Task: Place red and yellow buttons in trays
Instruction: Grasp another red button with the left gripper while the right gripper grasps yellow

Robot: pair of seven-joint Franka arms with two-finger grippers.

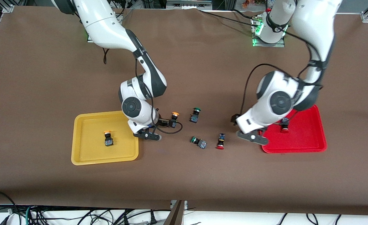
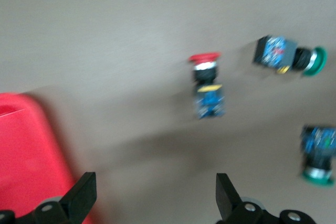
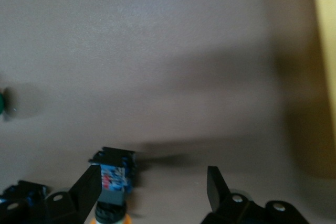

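Buttons like these look light, rigid and apt to roll on their round caps, so I would pinch the square black-and-blue body. One yellow-capped push-button switch (image 1: 108,138) lies in the shallow yellow plastic tray (image 1: 90,148). The second yellow-capped switch (image 1: 173,119) lies on the desk at three o'clock of it, just beside my right pincer (image 3: 152,179), which is spread open. One red-capped switch (image 1: 284,125) sits in the red plastic tray (image 1: 305,139). The other red-capped switch (image 1: 220,141) lies at nine o'clock of that tray, near my left pincer (image 2: 155,187), also open. The brown matte desk (image 1: 184,181) looks grippy, and tangled cables (image 1: 46,215) hang below its edge.
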